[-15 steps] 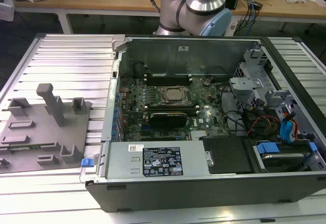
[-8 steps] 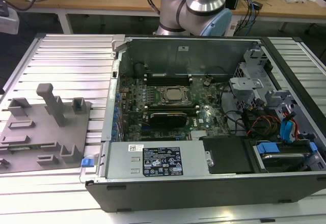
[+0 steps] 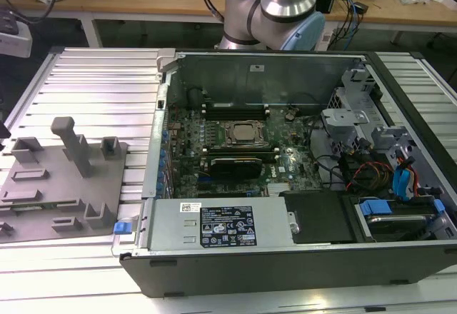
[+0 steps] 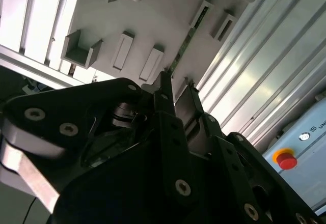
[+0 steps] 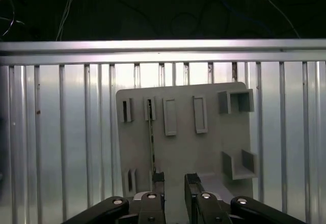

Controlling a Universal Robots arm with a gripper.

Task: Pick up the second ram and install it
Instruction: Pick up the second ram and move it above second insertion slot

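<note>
Pickup has not begun, by the look of it: the ram (image 5: 152, 142) sits in the grey tray (image 5: 214, 142), not yet lifted, and seating it in the open case (image 3: 285, 275) is all left to do. The gripper (image 5: 174, 183) hangs over one edge of the tray, fingers parted by a modest gap with nothing between them. The ram stands on edge, a thin green strip running between two small brackets, closer to one side edge of the tray than to its middle.

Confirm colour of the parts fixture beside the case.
The fixture is plain grey; exterior view shows it best.
</note>
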